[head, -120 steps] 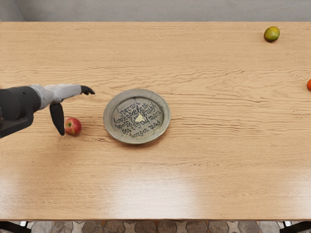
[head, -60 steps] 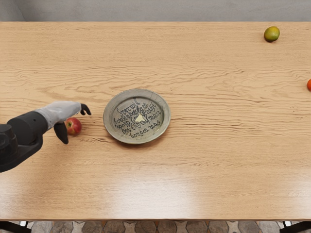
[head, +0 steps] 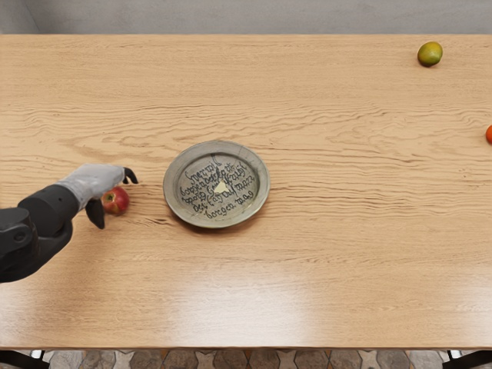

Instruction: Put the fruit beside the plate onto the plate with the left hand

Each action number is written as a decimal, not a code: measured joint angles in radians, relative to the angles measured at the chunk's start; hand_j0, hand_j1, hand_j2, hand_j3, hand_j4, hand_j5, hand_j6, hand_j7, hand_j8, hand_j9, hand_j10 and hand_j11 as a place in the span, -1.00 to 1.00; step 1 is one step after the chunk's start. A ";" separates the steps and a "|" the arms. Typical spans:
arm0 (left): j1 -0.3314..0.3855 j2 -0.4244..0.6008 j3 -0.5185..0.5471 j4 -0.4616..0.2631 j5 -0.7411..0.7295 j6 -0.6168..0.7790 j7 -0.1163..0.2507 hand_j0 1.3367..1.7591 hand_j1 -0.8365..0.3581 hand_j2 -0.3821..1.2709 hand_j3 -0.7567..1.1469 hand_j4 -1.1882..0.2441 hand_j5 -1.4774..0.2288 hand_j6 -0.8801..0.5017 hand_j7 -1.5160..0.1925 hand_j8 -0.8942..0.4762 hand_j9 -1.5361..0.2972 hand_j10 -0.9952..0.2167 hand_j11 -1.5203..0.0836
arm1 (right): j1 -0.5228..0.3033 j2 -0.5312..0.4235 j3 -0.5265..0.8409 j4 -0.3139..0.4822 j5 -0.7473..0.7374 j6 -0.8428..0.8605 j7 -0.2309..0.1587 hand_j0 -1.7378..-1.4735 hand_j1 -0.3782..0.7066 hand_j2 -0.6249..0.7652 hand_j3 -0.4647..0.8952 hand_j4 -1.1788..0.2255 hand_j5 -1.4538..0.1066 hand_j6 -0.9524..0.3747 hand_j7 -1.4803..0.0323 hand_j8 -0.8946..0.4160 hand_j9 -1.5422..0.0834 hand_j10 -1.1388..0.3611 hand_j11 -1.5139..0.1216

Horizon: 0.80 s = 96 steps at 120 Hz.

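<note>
Apple (head: pixel 116 201) is sitting on the desk (head: pixel 323 269) just left of the plate (head: pixel 231 157), not touching it. Left robot hand (head: pixel 98 186) is hovering over the apple's left side, released. Its dark thumb and fingers (head: pixel 131 176) are spreading loosely around the apple without clamping it.

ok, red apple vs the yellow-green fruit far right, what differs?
The small red apple lies beside the grey round plate; the yellow-green fruit sits far off at the far-right corner. The left hand hangs over the apple; the other is untouched. Both rest on the wooden table.
</note>
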 joint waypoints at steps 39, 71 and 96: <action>0.003 0.008 0.018 -0.007 0.020 0.058 0.000 0.52 0.21 -0.44 -0.20 0.11 0.14 -0.30 0.18 -0.27 0.12 -0.01 0.26 | -0.001 0.000 0.000 0.000 0.000 0.000 0.000 -0.40 -0.95 -0.10 -0.32 0.68 0.86 0.43 0.96 0.37 0.90 0.52 0.85; 0.003 0.010 0.041 -0.019 0.023 0.077 0.000 0.52 0.06 -0.42 -0.20 0.00 0.02 -0.41 0.07 -0.38 0.02 -0.13 0.14 | -0.001 0.000 0.000 0.000 0.000 0.000 0.000 -0.40 -0.95 -0.10 -0.32 0.68 0.86 0.43 0.96 0.37 0.90 0.52 0.85; 0.005 0.016 0.065 -0.021 0.028 0.096 0.001 0.49 -0.06 -0.48 -0.20 -0.18 -0.18 -0.28 -0.16 -0.34 -0.21 -0.36 -0.11 | 0.000 0.000 0.000 0.000 0.000 0.000 0.000 -0.40 -0.95 -0.10 -0.32 0.68 0.86 0.43 0.96 0.36 0.90 0.52 0.85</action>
